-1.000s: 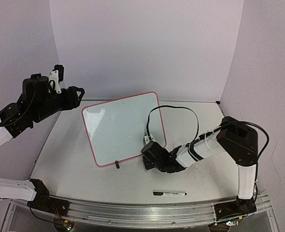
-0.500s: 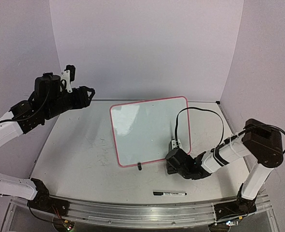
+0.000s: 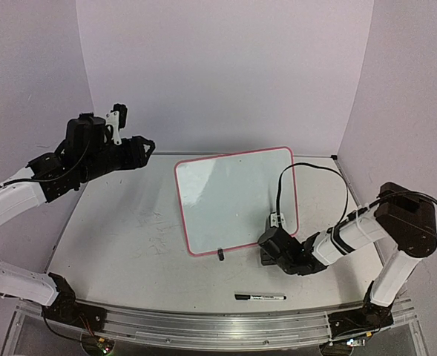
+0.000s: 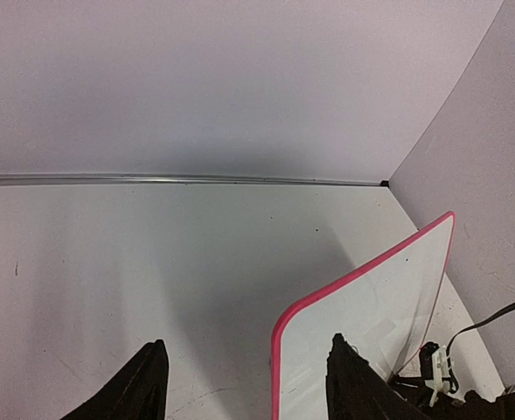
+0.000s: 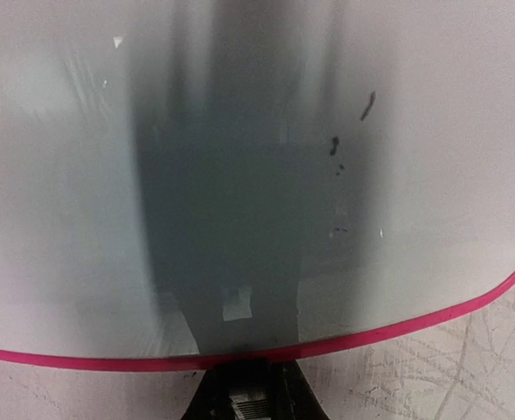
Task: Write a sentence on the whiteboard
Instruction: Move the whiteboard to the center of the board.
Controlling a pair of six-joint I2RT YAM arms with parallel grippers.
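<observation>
The whiteboard (image 3: 233,199) has a pink-red border and leans tilted near the table's middle. Its face is blank; the sentence is not visible, only a few small black specks (image 5: 334,145). My right gripper (image 3: 271,251) is shut on the board's lower right edge, and in the right wrist view (image 5: 250,366) its fingers clamp the pink rim. My left gripper (image 3: 147,146) is open and empty in the air, left of the board's top corner. In the left wrist view (image 4: 248,389) the board's corner (image 4: 371,315) lies between the fingertips, farther off.
A black marker (image 3: 260,297) lies on the table near the front edge, below the board. One black clip foot (image 3: 221,254) stands under the board's lower edge. A black cable (image 3: 311,172) loops over the right arm. Purple walls close the back and sides.
The whiteboard has slid to the right across the table with my right gripper holding it. My left arm has moved rightward and slightly down, following it.
</observation>
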